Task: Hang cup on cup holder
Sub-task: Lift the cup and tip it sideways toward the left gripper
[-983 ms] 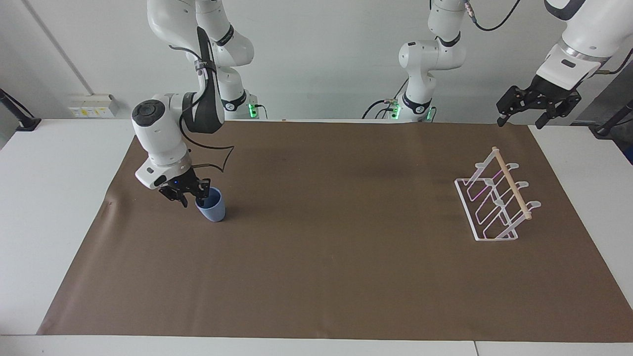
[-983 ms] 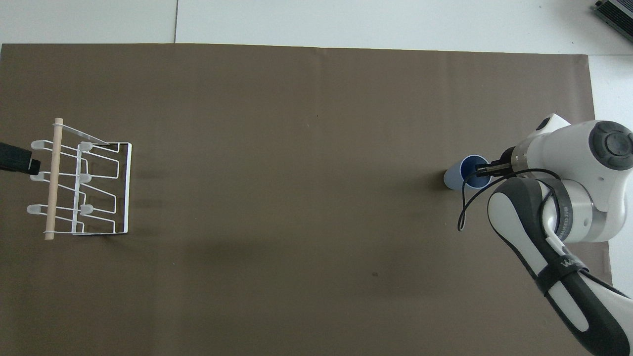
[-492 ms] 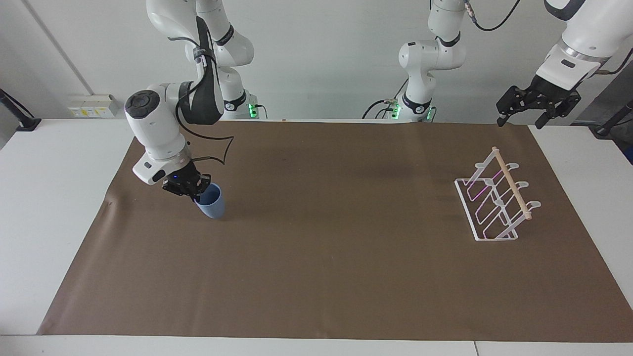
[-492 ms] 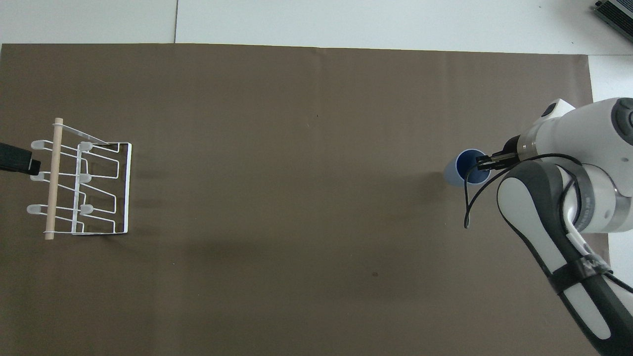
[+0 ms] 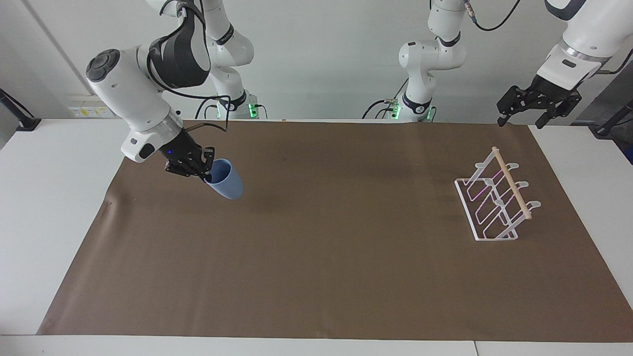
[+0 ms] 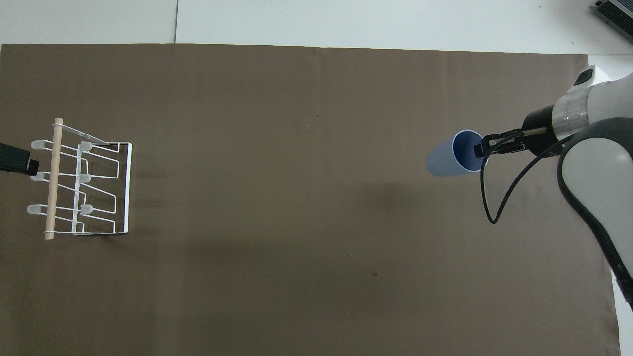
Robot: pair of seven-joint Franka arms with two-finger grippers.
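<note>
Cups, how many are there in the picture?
1. The light blue cup is tilted in the air over the brown mat at the right arm's end of the table, pinched at its rim by the right hand. None hangs on the cup holder.

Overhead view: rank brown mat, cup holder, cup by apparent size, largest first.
1. brown mat, covers most of the view.
2. cup holder.
3. cup, held tilted in the air by the right pincer, so it sits closer to the camera and looks bigger than it would on the mat.
</note>
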